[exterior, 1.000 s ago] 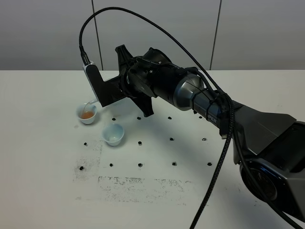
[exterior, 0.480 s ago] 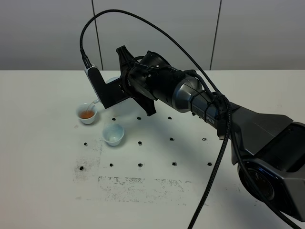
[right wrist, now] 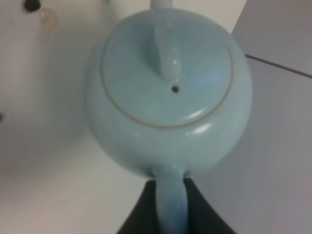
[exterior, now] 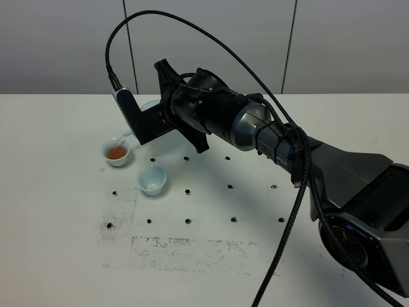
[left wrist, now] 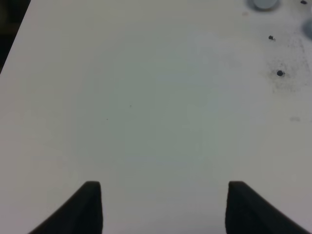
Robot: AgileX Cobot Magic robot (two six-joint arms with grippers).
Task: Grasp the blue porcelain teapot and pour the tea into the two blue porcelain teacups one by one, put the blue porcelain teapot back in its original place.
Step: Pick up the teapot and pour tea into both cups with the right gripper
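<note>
L gripper (left wrist: 163, 207): two dark wedge-shaped fingertips spread wide w/ only matte white table (left wrist: 146, 107) showing btwn them.

Overhead view, left to right:
- **Filled teacup** (exterior: 118, 162): small, pale blue, handleless, bowl-shaped. It stands upright and holds a pool of reddish-amber tea (exterior: 116, 153).
- **Second teacup** (exterior: 152, 189): matching cup just right of the first and nearer the camera, apart from it. It is upright, w/ whitish-blue glaze inside.
- **Screw holes** (exterior: 188, 220): small dark holes that dot the table in rows.
- **Blue teapot** (right wrist: 168, 112): held off the table, up and right of the filled cup. It is tipped, w/ the spout pointing left and down at that cup. Its spout-to-handle axis runs left to right, back toward the arm. The black wrist mount hides most of it here. A thin pale sliver over the cup's rim is prob. the spout.

Wrist view: the pot is round w/ smooth, glossy sky-blue glaze. The domed lid (right wrist: 141, 92) has an oblong knob and a tiny vent hole, w/ a thin brownish seam line around it.

R gripper (right wrist: 170, 207): dark fingers (right wrist: 204, 217) clamped on either side of the loop handle.
</note>
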